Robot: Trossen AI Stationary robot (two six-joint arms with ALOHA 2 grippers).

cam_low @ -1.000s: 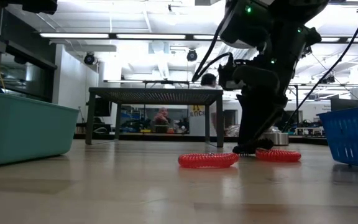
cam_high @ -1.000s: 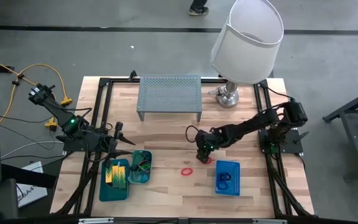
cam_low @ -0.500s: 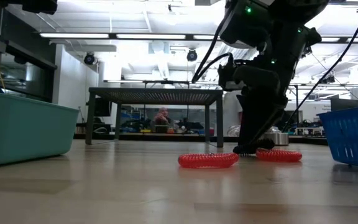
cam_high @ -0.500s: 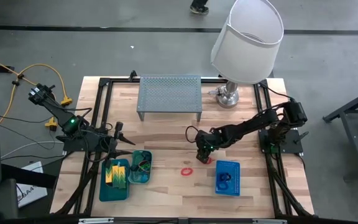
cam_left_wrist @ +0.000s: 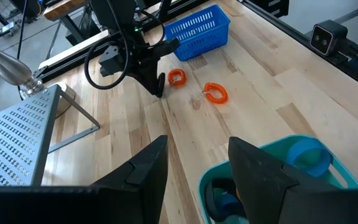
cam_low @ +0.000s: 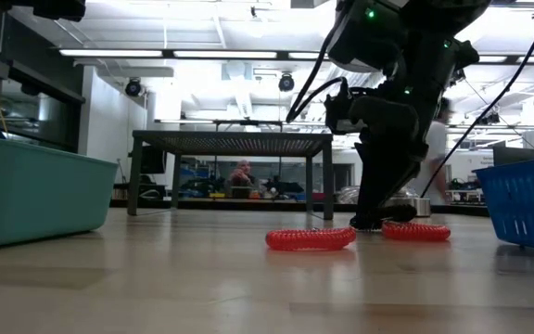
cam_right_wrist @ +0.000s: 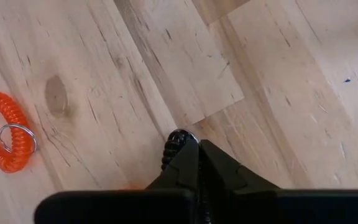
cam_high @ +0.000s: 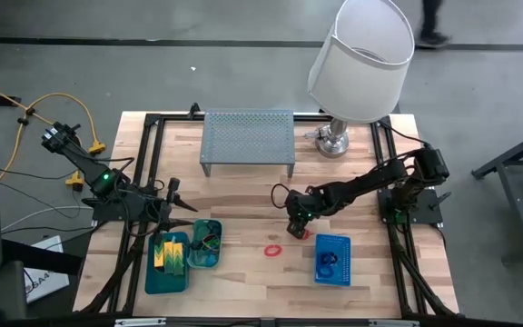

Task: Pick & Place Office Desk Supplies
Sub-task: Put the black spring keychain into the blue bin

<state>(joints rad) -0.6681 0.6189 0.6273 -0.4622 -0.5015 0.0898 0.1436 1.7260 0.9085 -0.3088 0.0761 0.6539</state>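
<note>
Jaws pressed together at the tabletop, the right gripper (cam_right_wrist: 188, 152) pinches the edge of a black band loop (cam_low: 416, 231) at centre frame in the high view; how firm the hold is cannot be told. A red loop (cam_high: 272, 249) lies just below it, the blue basket (cam_high: 332, 259) at lower right. The left gripper (cam_left_wrist: 197, 165) waits parted and empty above the teal trays (cam_high: 169, 272). With so thin a bite, the springy coil could slip free on lifting.

The right pincer (cam_right_wrist: 194, 155) hides all but a sliver of its band loop (cam_right_wrist: 174, 144) — a black one.
</note>
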